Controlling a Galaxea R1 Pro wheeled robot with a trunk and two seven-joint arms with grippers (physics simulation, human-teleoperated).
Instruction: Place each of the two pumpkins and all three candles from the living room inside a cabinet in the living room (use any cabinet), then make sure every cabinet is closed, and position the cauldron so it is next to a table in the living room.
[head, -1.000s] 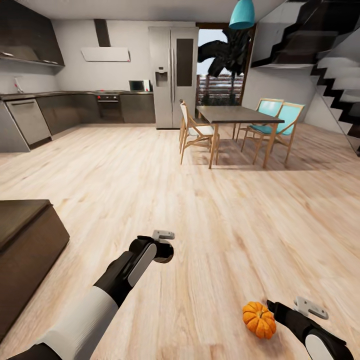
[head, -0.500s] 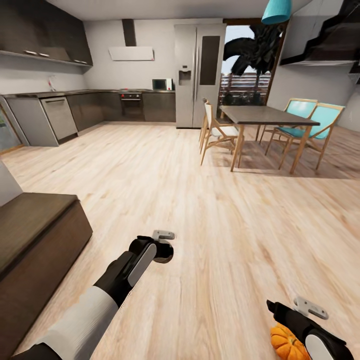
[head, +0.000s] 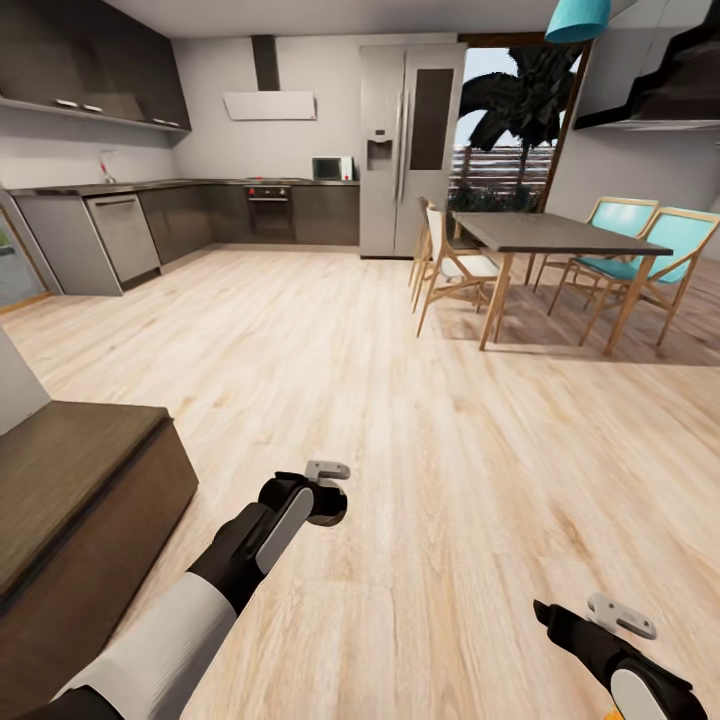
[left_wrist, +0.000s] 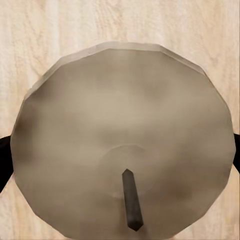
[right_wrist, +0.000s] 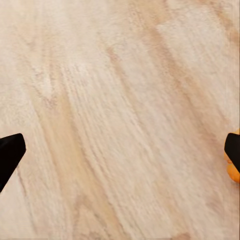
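1. The left gripper (left_wrist: 120, 155) grasps a candle (left_wrist: 122, 137): in the left wrist view the tan-beige round top with its short dark wick sits between the two black fingers (left_wrist: 4, 160), whose tips show at either side of it, above pale wooden floor (left_wrist: 120, 22).
2. In the head view the left arm (head: 250, 540) reaches forward over the floor (head: 400, 400), its wrist bent downward, so the candle itself is hidden there.
3. The right gripper (right_wrist: 120, 150) is released: its two dark fingers (right_wrist: 10, 152) stand wide apart at the edges of the right wrist view, with bare planks between them.
4. A pumpkin (right_wrist: 232, 170) shows as a sliver of bright orange just beside one right fingertip; whether it touches the finger cannot be told.
5. In the head view the right arm (head: 615, 660) sits low at the right corner.
6. The cabinet (head: 80, 500), a low dark-brown wooden unit, stands at the left, near the left arm but apart from it; its fronts are out of sight from this angle.
7. Farther off stands a dining desk (head: 555, 235) with wooden legs, with a white chair (head: 450, 265) on its near side and two teal chairs (head: 650, 250) behind.
8. At the back are a steel fridge (head: 410, 150), grey kitchen cupboards (head: 130, 230), an oven (head: 270, 210) and a microwave (head: 332, 168).
9. A teal pendant lamp (head: 578, 18) hangs over the dining desk.
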